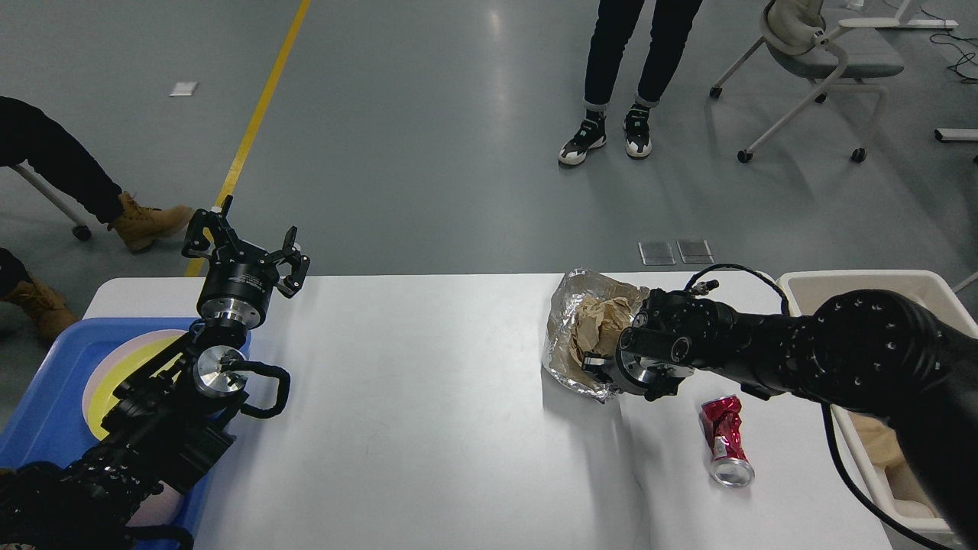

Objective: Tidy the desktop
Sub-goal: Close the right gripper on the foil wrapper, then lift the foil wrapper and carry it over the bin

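- My right gripper [594, 365] is down at the near edge of the crumpled foil tray [569, 340], which sits toward the far right of the desktop [428, 397]; the tray has brown paper [600, 321] wadded inside it
- The jaws point into the foil and are dark and seen nearly end-on, so I cannot tell whether they are spread or already pinching the foil's rim
- I judge I have come down from above because the foil is thin and floppy: its raised rim is the only part firm enough to pinch
- The cream bin [856, 283] stands just off the right end of the surface, near this arm, which is likely why the right side handles the rubbish
- A crushed red can [722, 443] lies on its side nearer to me, apart from the foil, not yet picked up
- My left gripper [244, 248] is raised above the left end of the surface with its jaws spread and nothing between them, kept clear of the work
- Beneath that arm a blue tray [46, 382] with a plate [130, 359] in it sits at the left edge
- The middle of the white surface carries nothing I can see; the foil and the can are the clutter left
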Action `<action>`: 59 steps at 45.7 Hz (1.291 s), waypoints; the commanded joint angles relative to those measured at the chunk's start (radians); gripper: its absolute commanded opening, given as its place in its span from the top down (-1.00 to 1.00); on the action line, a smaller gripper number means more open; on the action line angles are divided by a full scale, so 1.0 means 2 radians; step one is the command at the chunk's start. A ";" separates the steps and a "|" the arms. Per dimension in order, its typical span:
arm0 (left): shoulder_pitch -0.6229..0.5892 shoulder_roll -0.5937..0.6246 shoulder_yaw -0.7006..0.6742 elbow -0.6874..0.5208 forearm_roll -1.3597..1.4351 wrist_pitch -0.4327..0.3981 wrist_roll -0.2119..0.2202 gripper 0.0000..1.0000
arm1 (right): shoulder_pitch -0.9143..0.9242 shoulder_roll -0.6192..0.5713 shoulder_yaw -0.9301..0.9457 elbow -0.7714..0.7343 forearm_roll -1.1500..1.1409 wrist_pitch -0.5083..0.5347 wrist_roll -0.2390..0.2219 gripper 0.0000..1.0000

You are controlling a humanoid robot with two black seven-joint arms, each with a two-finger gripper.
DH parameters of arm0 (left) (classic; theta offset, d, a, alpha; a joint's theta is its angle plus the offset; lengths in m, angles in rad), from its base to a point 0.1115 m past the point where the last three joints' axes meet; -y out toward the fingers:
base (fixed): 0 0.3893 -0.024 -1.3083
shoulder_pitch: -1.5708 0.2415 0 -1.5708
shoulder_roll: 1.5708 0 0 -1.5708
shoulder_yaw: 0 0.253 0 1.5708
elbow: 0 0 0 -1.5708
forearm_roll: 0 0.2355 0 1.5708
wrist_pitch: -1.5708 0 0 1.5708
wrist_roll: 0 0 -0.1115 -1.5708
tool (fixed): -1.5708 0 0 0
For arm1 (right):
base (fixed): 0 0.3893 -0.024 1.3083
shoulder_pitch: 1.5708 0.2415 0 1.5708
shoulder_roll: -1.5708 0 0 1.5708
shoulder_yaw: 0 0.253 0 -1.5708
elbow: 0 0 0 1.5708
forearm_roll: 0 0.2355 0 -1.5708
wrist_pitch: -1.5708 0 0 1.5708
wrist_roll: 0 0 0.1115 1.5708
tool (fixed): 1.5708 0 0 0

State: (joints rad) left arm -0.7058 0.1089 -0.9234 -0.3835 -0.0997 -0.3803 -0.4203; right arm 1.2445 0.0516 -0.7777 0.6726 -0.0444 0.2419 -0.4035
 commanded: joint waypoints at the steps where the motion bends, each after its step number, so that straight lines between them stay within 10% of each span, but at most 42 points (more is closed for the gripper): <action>1: 0.000 0.000 0.000 0.000 0.000 0.000 0.000 -0.92 | 0.001 0.003 0.000 0.004 0.000 0.007 -0.002 1.00; 33: 0.000 0.000 0.000 0.000 0.000 0.000 0.000 -0.92 | 0.175 -0.154 -0.001 0.201 -0.022 0.133 -0.005 1.00; 47: 0.000 0.000 0.000 0.000 0.000 0.000 0.000 -0.92 | 0.282 -0.274 -0.008 0.221 -0.023 0.351 -0.005 1.00; 59: 0.000 0.000 0.000 0.000 0.000 0.000 0.000 -0.92 | 0.446 -0.313 -0.104 0.219 -0.025 0.359 -0.004 1.00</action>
State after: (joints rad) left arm -0.7058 0.1089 -0.9235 -0.3835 -0.0997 -0.3803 -0.4203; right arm 2.0038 -0.5642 -0.8929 1.1138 -0.0907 0.9583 -0.4128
